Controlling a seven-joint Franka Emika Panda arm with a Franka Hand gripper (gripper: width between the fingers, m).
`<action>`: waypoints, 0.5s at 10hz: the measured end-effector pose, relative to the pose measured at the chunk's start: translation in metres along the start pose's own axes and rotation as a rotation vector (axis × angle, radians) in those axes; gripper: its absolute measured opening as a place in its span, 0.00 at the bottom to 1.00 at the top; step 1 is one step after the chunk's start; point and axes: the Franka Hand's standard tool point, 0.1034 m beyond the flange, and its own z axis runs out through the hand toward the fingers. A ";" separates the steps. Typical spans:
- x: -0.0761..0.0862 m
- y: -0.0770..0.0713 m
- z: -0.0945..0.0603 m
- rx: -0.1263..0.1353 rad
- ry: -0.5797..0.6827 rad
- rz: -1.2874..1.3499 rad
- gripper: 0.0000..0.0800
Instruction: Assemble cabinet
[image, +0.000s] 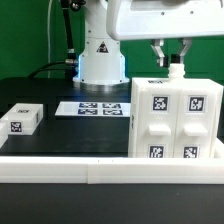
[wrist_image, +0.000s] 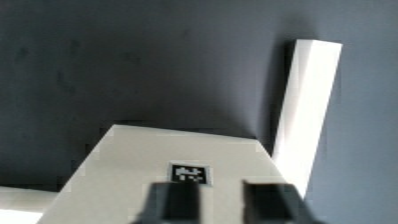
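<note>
Where the black table (image: 60, 135) reaches the exterior view's left, a small white block (image: 20, 118) with tags on several faces lies flat, right beside another white piece. A low white rail (image: 100, 172) runs along the near edge. Farther back and toward the middle, the marker board (image: 100, 107) lies flat on the table, just in front of the arm's white base (image: 100, 60). At the exterior view's right stands the cabinet (image: 175, 122), upright, its near face made of small panels that each carry a black-and-white tag. A small white nub (image: 176, 67) sticks up from its top. The gripper (image: 171, 56) hangs straight over that nub with its two fingers closed together; whether they touch it cannot be told. In the wrist view the gripper (wrist_image: 217, 205) is closed too, and under it lies a white surface bearing one tag (wrist_image: 192, 173). A long narrow white bar (wrist_image: 317, 100) lies against the dark table beside that surface; which part it is cannot be told.
</note>
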 end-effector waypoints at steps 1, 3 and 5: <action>0.000 0.000 0.000 0.000 0.000 0.000 0.31; 0.000 0.000 0.000 0.000 0.000 0.000 0.56; 0.000 0.000 0.000 0.000 0.000 0.000 0.73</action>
